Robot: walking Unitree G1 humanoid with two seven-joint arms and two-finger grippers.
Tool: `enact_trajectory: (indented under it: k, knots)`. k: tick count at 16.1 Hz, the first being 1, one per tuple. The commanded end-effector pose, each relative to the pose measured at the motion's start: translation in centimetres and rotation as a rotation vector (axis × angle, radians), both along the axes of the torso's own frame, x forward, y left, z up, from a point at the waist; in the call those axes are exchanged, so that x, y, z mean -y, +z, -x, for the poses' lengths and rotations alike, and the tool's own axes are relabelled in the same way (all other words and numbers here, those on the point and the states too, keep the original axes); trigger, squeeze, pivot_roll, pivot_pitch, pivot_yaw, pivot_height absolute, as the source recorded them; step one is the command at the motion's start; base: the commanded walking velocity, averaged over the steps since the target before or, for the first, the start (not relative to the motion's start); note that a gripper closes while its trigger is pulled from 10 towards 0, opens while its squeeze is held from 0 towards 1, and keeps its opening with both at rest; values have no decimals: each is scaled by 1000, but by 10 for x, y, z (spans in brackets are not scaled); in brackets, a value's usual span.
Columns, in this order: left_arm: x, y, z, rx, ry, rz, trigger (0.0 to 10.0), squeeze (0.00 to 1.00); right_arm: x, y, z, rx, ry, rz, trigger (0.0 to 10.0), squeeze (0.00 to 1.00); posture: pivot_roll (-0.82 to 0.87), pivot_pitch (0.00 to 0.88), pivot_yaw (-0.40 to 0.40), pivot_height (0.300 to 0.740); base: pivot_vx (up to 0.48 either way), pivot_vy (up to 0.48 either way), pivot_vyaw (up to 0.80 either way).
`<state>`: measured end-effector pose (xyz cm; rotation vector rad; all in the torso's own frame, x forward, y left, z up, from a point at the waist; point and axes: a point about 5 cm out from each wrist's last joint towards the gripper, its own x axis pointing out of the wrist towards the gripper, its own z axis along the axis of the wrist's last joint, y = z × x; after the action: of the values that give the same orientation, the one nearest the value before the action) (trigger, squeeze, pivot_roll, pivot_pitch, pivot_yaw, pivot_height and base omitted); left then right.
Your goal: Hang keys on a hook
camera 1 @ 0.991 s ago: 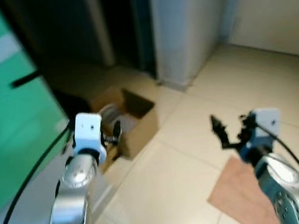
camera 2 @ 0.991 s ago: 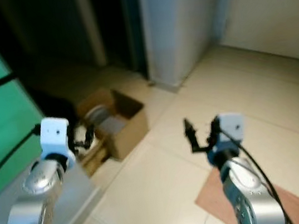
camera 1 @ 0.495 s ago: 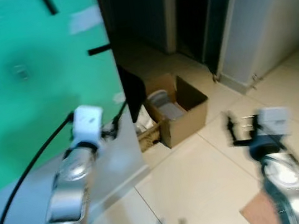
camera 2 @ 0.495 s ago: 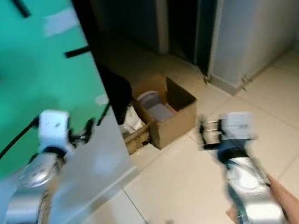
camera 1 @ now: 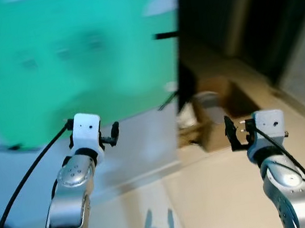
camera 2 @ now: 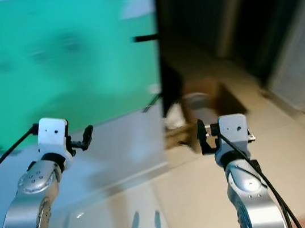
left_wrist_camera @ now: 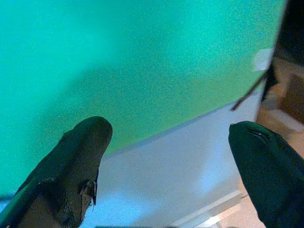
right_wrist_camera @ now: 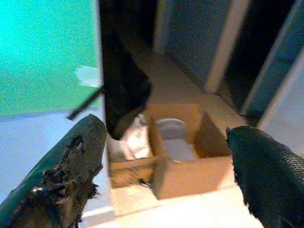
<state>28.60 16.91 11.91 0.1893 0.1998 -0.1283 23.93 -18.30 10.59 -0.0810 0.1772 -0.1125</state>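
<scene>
Both arms raised before green wall [camera 1: 64, 64] (blurred). Left claw [left_wrist_camera: 175, 156] wide, empty. Right claw [right_wrist_camera: 166, 161] wide, empty, facing open cardboard box [right_wrist_camera: 190, 156] on floor.

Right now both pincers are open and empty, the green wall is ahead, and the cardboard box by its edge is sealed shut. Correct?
Not quite: the cardboard box is open at the top, with things inside, as the right wrist view shows. The rest holds: left pincer and right pincer are open and empty, green wall ahead.
</scene>
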Motion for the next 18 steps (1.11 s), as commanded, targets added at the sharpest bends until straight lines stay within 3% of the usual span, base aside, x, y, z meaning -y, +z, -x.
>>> enact_trajectory:
  k: [1,7,13,17,18]
  knots:
    - [0,4,1,15,3,1,10000,0,2,0,-2,-8,-17,-43,10000,1000,-141,0,24,740,0,0,800]
    - [0,11,0,76,15,2,10000,0,-5,-2,-2,-12,29,-47,10000,1000,-147,0,29,740,0,0,800]
    - [4,11,-1,65,-32,23,10000,0,-9,-2,-1,-24,44,-30,10000,1000,-153,0,36,740,0,0,800]
    - [3,12,-1,68,-38,24,10000,0,-10,-7,-3,-58,37,6,10000,1000,-145,0,34,740,322,0,0]
    - [2,12,-1,67,-36,24,10000,0,-12,-7,-3,-58,47,13,10000,0,-142,0,34,740,337,0,0]
